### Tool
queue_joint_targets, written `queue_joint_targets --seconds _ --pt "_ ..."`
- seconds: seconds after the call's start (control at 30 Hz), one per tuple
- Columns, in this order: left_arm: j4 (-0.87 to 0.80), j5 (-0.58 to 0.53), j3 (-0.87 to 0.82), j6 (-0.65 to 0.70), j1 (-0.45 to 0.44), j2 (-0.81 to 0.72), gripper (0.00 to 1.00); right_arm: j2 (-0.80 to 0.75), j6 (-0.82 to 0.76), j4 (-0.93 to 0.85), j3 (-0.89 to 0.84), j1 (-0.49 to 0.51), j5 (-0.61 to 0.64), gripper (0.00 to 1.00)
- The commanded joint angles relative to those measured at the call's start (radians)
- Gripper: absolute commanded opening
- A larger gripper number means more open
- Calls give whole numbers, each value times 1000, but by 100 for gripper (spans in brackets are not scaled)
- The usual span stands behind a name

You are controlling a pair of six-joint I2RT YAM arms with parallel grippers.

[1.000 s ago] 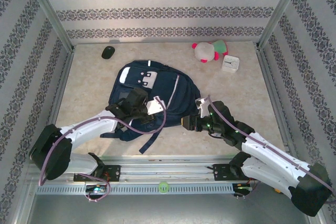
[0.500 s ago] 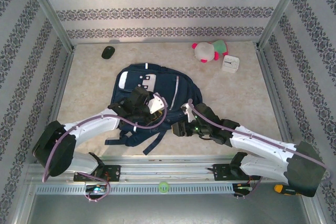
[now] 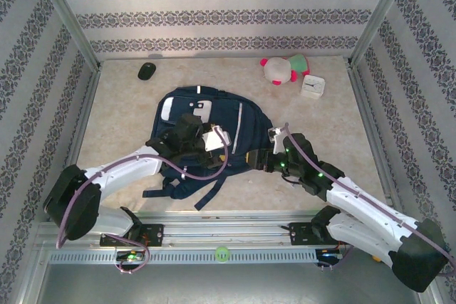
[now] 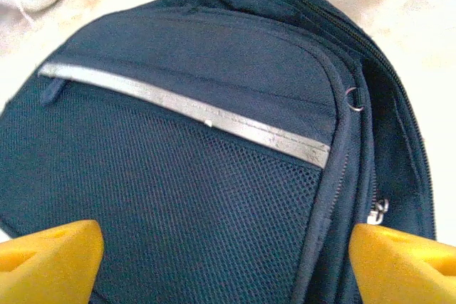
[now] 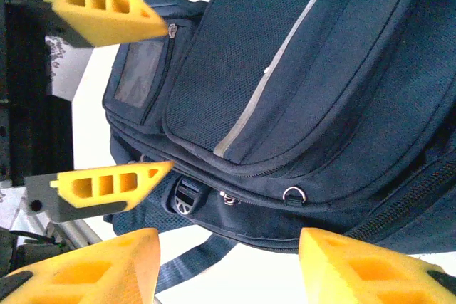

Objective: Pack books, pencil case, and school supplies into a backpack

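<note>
Beige marbled table point(image 3: 328, 119), patterned wallpaper walls. Left fingers point(image 4: 50, 261) spread wide with nothing between them. The left gripper point(image 3: 217, 137) is over the mesh pocket point(image 4: 178, 197) at the middle of the backpack point(image 3: 242, 119). Right fingers point(image 5: 370, 268) apart, pinching nothing. The right gripper point(image 3: 255, 159) is at the pack's 4 o'clock edge. Backpack lies mid-table. Mouse point(image 3: 146, 70) at 11 o'clock, plush toy point(image 3: 279, 70) and clock point(image 3: 313, 87) at 1.

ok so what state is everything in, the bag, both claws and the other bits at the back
backpack: lying flat, front face up, not gripped
left claw: open, over the backpack
right claw: open, at the backpack's edge, holding nothing
plush toy: lying loose, far right
clock: flat, face up
mouse: right way up, far left
</note>
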Motion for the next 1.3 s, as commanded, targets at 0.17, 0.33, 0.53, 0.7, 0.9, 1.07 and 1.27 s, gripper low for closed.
queue_joint_targets --seconds 0.17,0.33,0.53,0.7,0.9,1.07,1.27 --pt "-29 60 61 158 -1 81 93 2 1 1 -10 -18 -77 54" --pt "-33 56 78 164 -1 141 93 8 -2 0 -9 -20 -89 54" --pt "26 17 98 61 0 172 48 3 -5 -7 -14 -22 -88 54" --pt "120 66 93 -213 4 81 0 -41 -36 -107 9 -4 -39 52" --pt "105 94 116 -332 16 68 0 -66 -41 -94 -11 41 -3 52" --pt "94 116 133 -384 27 58 0 21 -68 -35 13 80 27 52" --pt "104 136 135 -413 33 49 0 160 -101 83 59 97 49 52"
